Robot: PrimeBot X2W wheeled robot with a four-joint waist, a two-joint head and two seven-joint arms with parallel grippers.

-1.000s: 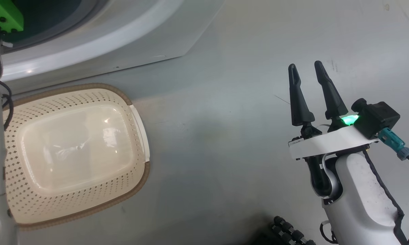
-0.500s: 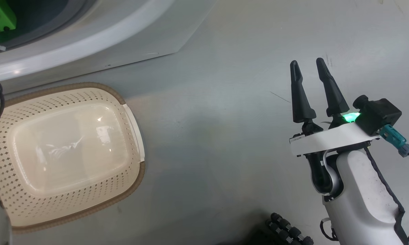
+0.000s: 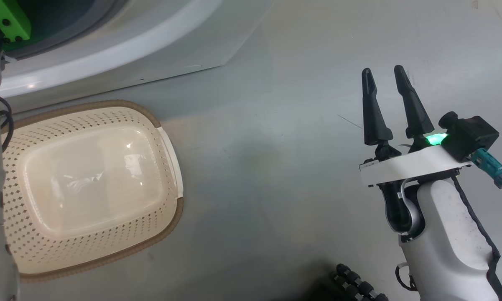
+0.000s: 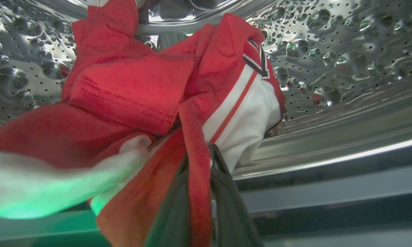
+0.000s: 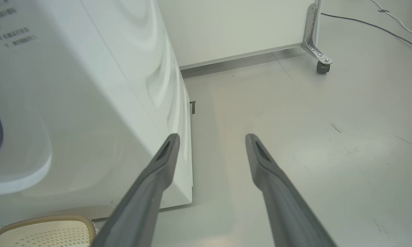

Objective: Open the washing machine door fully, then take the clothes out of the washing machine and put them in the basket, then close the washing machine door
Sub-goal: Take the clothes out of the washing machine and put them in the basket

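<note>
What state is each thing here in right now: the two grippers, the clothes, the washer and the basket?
Left gripper: shut on the clothes, inside the drum.
Right gripper: open, empty, above the floor.
Clothes: bunched in the drum, one fold pinched.
Washer: open, clothes inside.
Basket: upright on the floor, empty.

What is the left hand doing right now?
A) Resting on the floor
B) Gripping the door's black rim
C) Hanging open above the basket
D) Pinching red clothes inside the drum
D: in the left wrist view the left hand has its two dark fingers closed on a fold of the red clothes, with the dimpled steel drum all around it.
</note>
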